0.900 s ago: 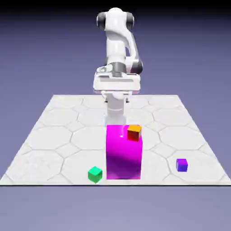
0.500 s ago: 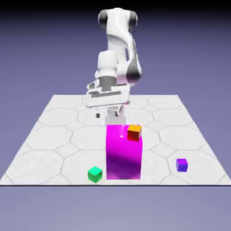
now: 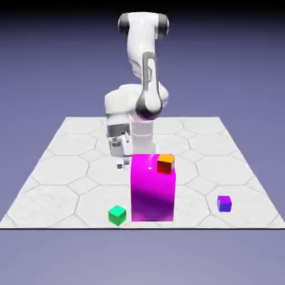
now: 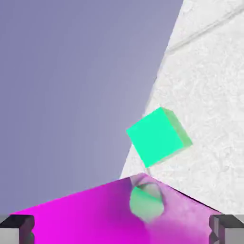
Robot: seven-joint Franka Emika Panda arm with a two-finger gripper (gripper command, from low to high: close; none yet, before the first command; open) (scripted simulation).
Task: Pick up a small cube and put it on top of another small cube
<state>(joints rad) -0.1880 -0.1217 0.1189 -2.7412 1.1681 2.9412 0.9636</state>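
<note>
Pale worktop (image 3: 55,189): green cube (image 3: 117,215) at lower left of the exterior view, beside a magenta block (image 3: 152,192); tool (image 3: 123,165) above left of centre, fingers wide apart, holding nothing.

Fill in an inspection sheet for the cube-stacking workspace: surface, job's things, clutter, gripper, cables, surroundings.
Surface: pale table with hexagonal line pattern; no spills seen
Job's things: green cube on the table near the camera-side edge, unstacked; which cube it pairs with can't be told
Clutter: tall magenta block beside it; orange cube at the block's top; purple cube toward the exterior view's right
Gripper: open, holding nothing
Cables: nothing seen
Surroundings: plain blue-violet backdrop
</note>
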